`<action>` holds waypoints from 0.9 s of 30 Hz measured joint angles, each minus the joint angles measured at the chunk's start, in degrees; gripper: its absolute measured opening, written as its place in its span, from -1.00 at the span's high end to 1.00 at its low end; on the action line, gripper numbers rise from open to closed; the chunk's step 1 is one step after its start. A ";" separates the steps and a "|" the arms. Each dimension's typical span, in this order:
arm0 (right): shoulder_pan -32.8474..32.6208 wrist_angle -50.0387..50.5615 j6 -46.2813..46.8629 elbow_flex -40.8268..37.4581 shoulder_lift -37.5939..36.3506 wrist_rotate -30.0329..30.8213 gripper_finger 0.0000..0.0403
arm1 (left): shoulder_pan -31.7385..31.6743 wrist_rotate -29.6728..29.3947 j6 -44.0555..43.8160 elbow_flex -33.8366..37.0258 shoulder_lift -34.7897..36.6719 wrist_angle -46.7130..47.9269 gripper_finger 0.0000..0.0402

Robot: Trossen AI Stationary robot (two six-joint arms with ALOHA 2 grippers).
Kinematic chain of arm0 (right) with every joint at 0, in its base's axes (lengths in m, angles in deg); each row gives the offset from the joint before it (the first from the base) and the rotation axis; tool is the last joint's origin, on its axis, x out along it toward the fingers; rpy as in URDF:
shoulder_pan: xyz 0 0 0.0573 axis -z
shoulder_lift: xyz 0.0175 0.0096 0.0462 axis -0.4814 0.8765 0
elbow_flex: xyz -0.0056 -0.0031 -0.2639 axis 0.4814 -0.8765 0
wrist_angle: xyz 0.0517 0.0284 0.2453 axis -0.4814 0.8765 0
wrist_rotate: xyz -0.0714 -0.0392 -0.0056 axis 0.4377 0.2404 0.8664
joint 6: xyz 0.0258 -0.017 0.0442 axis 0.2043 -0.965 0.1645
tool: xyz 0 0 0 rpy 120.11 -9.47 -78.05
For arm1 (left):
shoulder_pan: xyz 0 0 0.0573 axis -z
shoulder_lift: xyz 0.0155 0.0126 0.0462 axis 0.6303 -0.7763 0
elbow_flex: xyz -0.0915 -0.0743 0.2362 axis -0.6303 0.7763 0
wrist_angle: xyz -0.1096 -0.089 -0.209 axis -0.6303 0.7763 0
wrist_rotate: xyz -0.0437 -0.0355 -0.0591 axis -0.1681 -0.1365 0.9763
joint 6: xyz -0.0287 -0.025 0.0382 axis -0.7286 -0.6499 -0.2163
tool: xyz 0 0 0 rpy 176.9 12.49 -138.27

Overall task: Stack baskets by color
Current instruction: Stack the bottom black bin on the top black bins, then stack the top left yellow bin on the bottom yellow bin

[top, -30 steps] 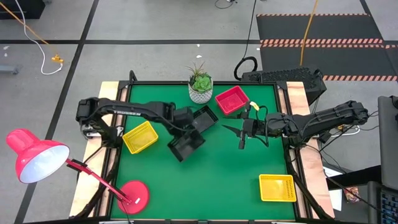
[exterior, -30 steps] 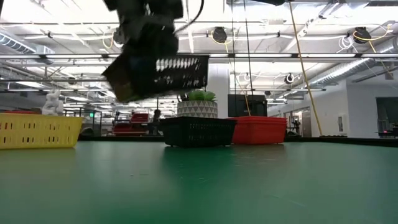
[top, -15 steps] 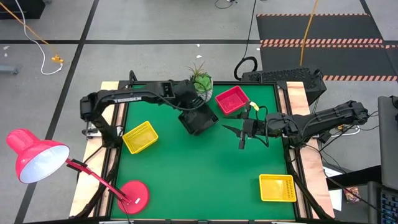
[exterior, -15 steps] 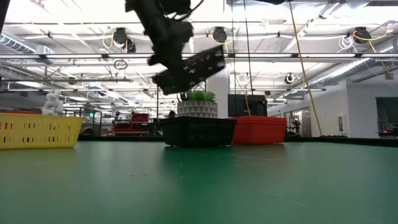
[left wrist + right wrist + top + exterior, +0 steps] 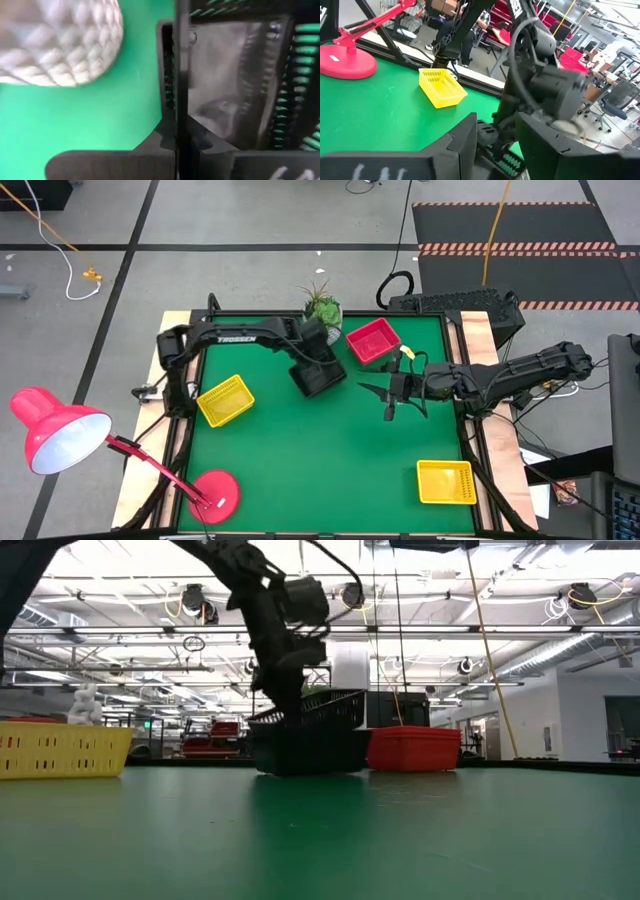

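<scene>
Green table (image 5: 330,450) with baskets (image 5: 446,481), pot (image 5: 322,330)

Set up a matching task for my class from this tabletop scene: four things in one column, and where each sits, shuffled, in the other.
Things:
1. red basket
2. black basket
3. white plant pot
4. red lamp base

Places:
A. near left corner of the table
B. far edge, middle
C. held in the left gripper, over another black basket
D. far side, right of the pot

Pairs: 1-D, 2-C, 3-B, 4-A

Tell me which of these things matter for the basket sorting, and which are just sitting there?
Part of the job: black baskets, held by the left end effector; red basket; two yellow baskets.

Just lying about: potted plant; red lamp.
</scene>
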 joint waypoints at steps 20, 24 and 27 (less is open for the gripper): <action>0.00 0.05 0.44 0.00 0.00 0.01 0.35 | 0.94 0.81 -4.27 0.01 2.01 2.54 0.32; 0.00 0.21 0.42 0.00 0.00 0.01 0.35 | 3.29 1.64 -3.97 0.01 2.00 -0.30 0.31; 0.00 0.02 0.24 0.00 0.00 0.01 0.35 | 4.79 1.66 -3.69 0.01 2.00 -3.53 0.30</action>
